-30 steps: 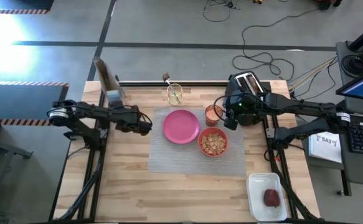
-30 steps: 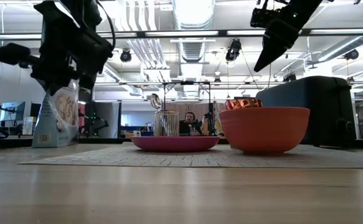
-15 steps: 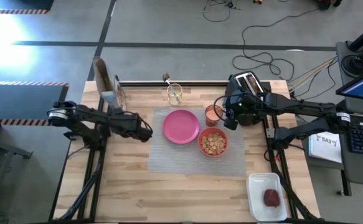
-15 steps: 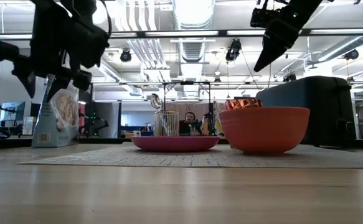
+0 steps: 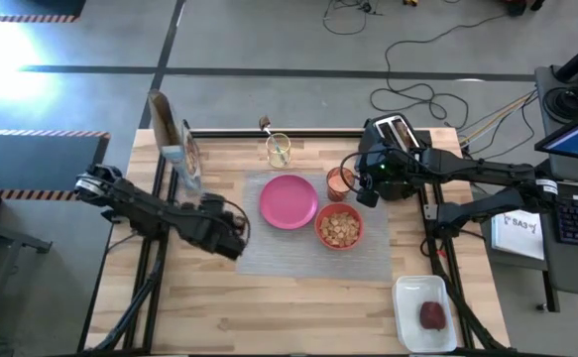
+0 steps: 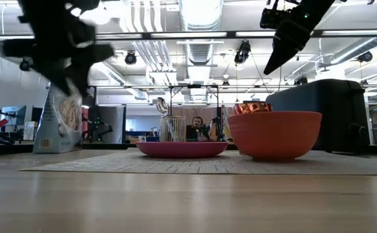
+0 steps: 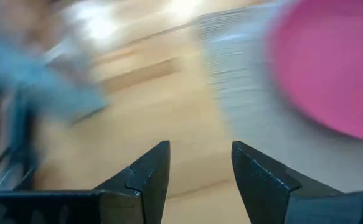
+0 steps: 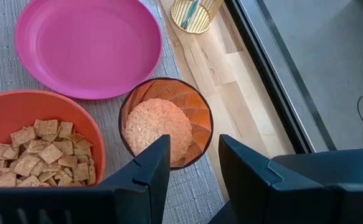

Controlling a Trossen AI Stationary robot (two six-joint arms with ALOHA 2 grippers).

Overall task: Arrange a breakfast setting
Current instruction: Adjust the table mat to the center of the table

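The grey placemat (image 5: 298, 253) lies mid-table. On it rest the pink plate (image 5: 289, 201), the red-orange bowl (image 5: 339, 228) with cereal squares, and the orange cup (image 5: 340, 181), which is filled. The spoon (image 5: 266, 124) stands in a gold wire holder beyond the mat. The dark-red fruit (image 5: 432, 314) lies on the white tray (image 5: 417, 293). I cannot make out the toast. My left gripper (image 5: 235, 241) is open and empty over the mat's left edge (image 7: 197, 168). My right gripper (image 8: 193, 163) is open and empty above the cup (image 8: 165, 121).
A cereal box (image 5: 174, 139) stands at the far left of the table. The black toaster (image 5: 396, 134) stands at the far right, behind my right arm. The white tray sits at the near right corner. Bare wood lies along the near edge (image 5: 269, 317).
My left gripper has swung from beside the cereal box toward the table's near edge, to the placemat's left edge, moving fast. My right gripper has kept still.
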